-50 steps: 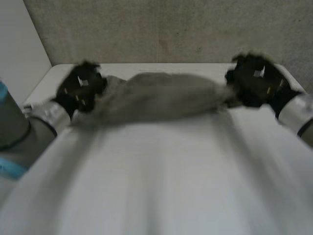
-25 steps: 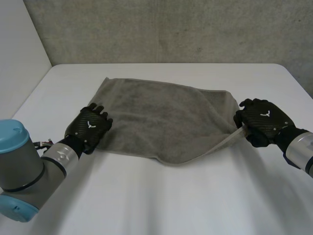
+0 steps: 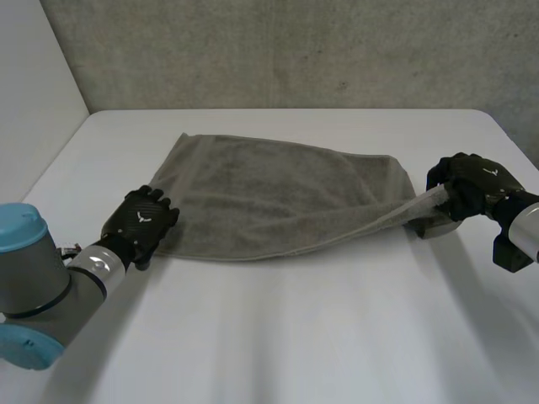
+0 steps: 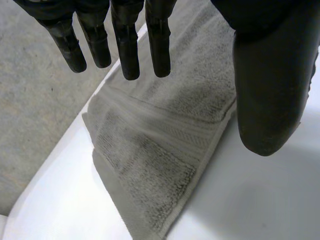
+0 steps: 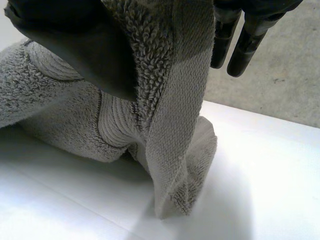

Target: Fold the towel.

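Two hands: left hand [image 3: 139, 223] at near-left corner of towel [image 3: 278, 189], right hand [image 3: 472, 185] at near-right corner.
Towel loc: grey, spread over mid tabletop [image 3: 295, 337], mostly flat; near-right corner raised off the tabletop as a stretched strip. Layer count: cannot tell.
Left hand state: released. Left wrist view has fingers [image 4: 127, 45] straight, thumb apart, towel corner lying flat beneath, nothing pinched.
Right hand state: grasping towel. Right wrist view has cloth pinched btw thumb and fingers [image 5: 240, 45], loose end hanging to the tabletop.
Changed vs 0.5 s ago: left hand is off the corner it rested on, drawn back to just beside the edge. Right hand went outward + away from robot, dragging its corner. Near edge that sagged in a curve is now straighter, right side pulled to a point.
Changed vs 1 s ago: towel was bunched btw both hands at the far side; now laid out.
Meaning: spread-out step approx done, no fold made yet; towel lies skewed, right end not flat.
Next (guess): set right corner down, regrasp both near corners, carry to far edge.
Risk: one-sided pull w/ left end free could slide the whole towel rightward.
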`<state>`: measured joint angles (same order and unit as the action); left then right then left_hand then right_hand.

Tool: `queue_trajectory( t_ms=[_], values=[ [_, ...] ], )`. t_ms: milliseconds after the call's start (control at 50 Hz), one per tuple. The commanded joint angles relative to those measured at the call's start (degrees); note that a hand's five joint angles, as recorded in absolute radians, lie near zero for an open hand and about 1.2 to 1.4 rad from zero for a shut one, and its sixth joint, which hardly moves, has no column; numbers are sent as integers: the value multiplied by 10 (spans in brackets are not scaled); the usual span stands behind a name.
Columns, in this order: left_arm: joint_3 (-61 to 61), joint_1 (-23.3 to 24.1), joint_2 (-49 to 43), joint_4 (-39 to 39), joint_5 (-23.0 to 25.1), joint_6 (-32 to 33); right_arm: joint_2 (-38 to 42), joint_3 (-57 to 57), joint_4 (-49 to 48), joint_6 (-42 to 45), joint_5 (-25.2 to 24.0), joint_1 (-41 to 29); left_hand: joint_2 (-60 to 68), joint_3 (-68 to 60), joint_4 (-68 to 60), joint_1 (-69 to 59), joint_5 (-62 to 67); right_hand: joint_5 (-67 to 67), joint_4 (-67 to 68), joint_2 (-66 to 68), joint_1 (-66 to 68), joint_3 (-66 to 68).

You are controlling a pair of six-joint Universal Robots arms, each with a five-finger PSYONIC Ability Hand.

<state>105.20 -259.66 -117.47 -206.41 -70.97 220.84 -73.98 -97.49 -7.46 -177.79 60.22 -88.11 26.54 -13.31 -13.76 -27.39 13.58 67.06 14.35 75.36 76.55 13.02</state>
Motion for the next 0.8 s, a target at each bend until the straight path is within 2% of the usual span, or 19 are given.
queue_trajectory(
  t_ms=[20, 160, 400, 500, 540, 560, 580, 600, 640, 800],
  values=[
    [-36, -3, -28, 15, 0, -49, -1, -7, 0, 14, -1, 0, -34, 33, 38, 42, -4, 29, -44, 46, 35, -30],
    [-68, -6, -39, 55, 4, -106, -2, -9, 0, 17, -1, 0, -27, 33, 38, 36, 3, 29, -44, 46, 35, -30],
    [-78, -6, -52, 57, 4, -105, -2, -15, 0, 17, -4, 0, 13, 33, 38, -5, 43, 29, -44, 46, 35, -30],
    [-82, -6, -52, 58, 5, -106, -1, -17, 0, 18, -5, 1, 131, 33, 38, -123, 161, 29, -44, 46, 35, -30],
    [-83, -6, -52, 58, 6, -107, -1, -17, 0, 18, -5, 1, 273, 33, 38, -265, 303, 29, -44, 46, 35, -30],
    [-83, -6, -52, 58, 6, -107, -1, -17, 0, 18, -5, 1, 274, 33, 38, -266, 304, 29, -44, 46, 35, -30],
    [-84, -6, -52, 58, 6, -108, -1, -17, -1, 18, -5, 0, 356, 33, 38, -347, 385, 29, -44, 46, 35, -30],
    [-84, -6, -52, 58, 6, -108, -1, -17, 0, 18, -5, 0, 357, 33, 38, -348, 386, 29, -44, 46, 35, -30],
    [-89, -6, -53, 63, 6, -109, -1, -17, 0, 20, -5, 0, 531, 33, 38, -522, 560, 29, -44, 46, 35, -30],
    [-94, -6, -54, 73, 10, -109, -3, -18, 0, 28, -4, 2, 515, 33, 38, -506, 544, 29, -44, 46, 35, -30]
  ],
)
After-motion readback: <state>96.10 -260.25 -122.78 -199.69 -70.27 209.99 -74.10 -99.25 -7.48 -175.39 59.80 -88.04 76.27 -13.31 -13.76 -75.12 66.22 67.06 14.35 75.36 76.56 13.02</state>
